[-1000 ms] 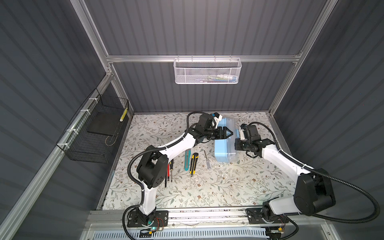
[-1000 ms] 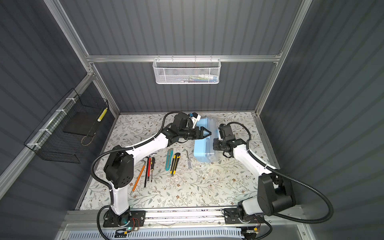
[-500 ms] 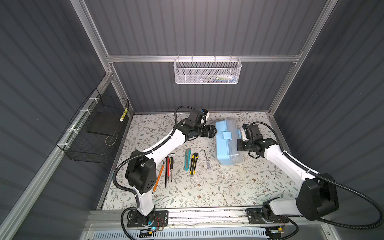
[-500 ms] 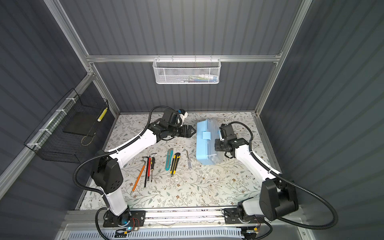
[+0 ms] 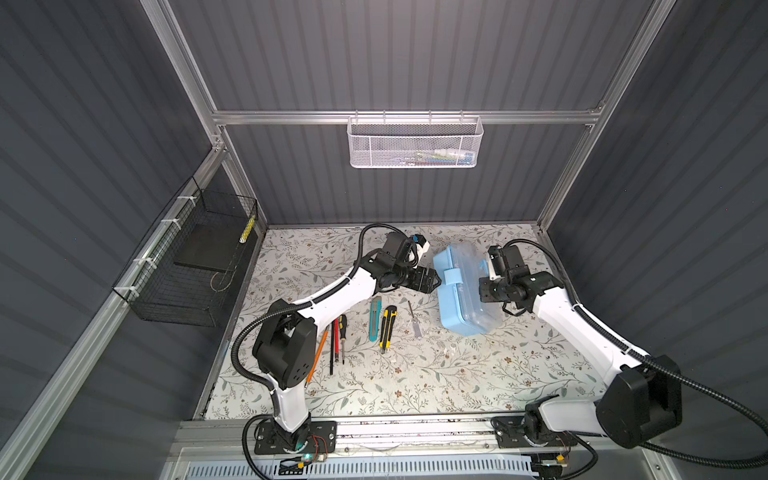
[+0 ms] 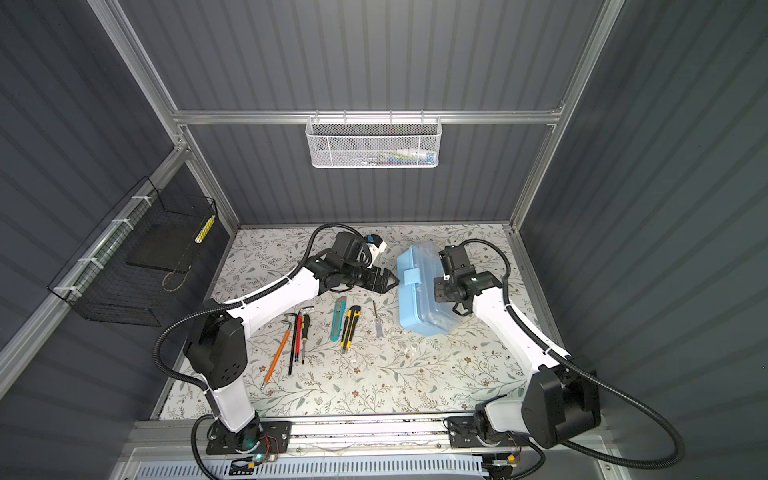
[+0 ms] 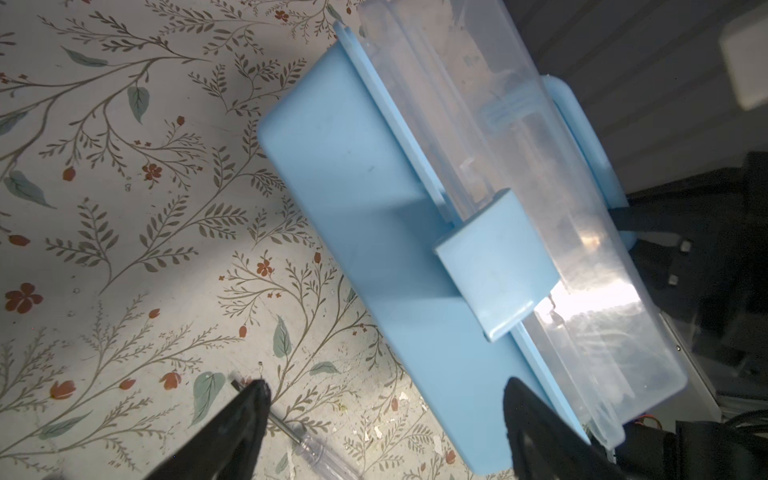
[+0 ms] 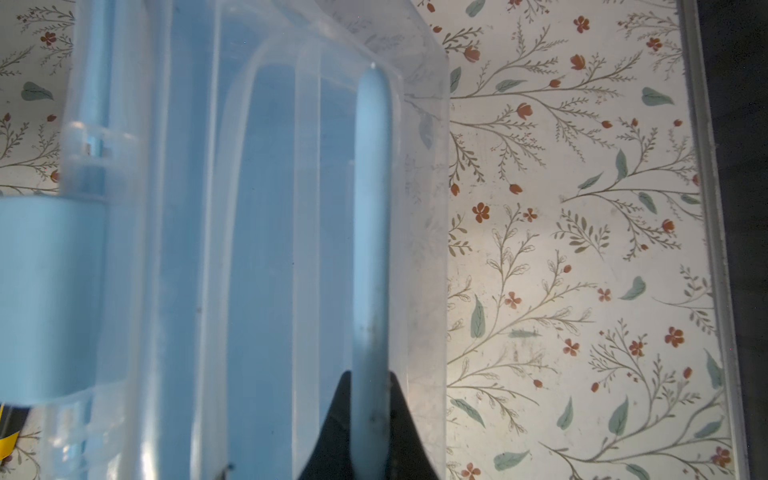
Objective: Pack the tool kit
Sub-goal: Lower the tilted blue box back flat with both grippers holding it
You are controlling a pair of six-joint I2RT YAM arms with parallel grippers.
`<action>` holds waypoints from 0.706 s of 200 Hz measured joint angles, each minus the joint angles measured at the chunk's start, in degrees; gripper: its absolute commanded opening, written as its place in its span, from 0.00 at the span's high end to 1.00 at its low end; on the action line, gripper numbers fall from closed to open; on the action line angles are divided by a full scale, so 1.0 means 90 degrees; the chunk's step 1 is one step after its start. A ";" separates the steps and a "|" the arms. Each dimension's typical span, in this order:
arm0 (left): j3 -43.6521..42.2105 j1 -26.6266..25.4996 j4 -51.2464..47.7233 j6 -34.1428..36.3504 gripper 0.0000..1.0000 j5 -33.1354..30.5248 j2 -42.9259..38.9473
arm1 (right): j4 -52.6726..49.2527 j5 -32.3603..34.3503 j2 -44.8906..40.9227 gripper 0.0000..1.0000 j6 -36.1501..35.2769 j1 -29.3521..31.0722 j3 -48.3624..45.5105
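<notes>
Tool box (image 5: 461, 291) is at the far right of the floral mat (image 5: 415, 382), btwn the two grippers in both top views. Its blue wall w/ the latch (image 5: 453, 277) faces the left arm and its clear lid (image 5: 469, 266) faces the right arm. Right gripper (image 5: 484, 289) is on the lid side. In the right wrist view its fingers (image 8: 328, 440) are clenched on the box's blue handle (image 8: 370, 208), which runs straight out from btwn the tips. Left gripper (image 5: 432, 279) is just beside the latch wall, jaws spread wide, holding nothing. In the left wrist view one finger (image 7: 232, 432) is over the shaft of a clear-handled screwdriver (image 7: 320, 453). The other finger (image 7: 540, 436) is at the box's near edge; contact w/ the box can't be told. The other tools lie loose on the mat left of the box, apart from it. Clear-handled screwdriver is closest, then yellow-black knife (image 5: 387, 328), teal knife (image 5: 375, 319), red and black drivers (image 5: 337, 345), and orange pencil (image 5: 318, 353) furthest.
</notes>
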 measured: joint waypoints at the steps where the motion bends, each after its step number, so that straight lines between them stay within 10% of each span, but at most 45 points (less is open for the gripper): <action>1: -0.0007 0.0000 0.0002 0.0002 0.10 0.0000 0.0000 | -0.0007 0.0000 0.0005 1.00 -0.0002 0.0010 0.0010; 141: -0.0614 -0.0104 0.0624 -0.0104 0.11 0.0163 0.0245 | -0.0146 0.0095 0.0376 1.00 0.0155 0.0362 0.0469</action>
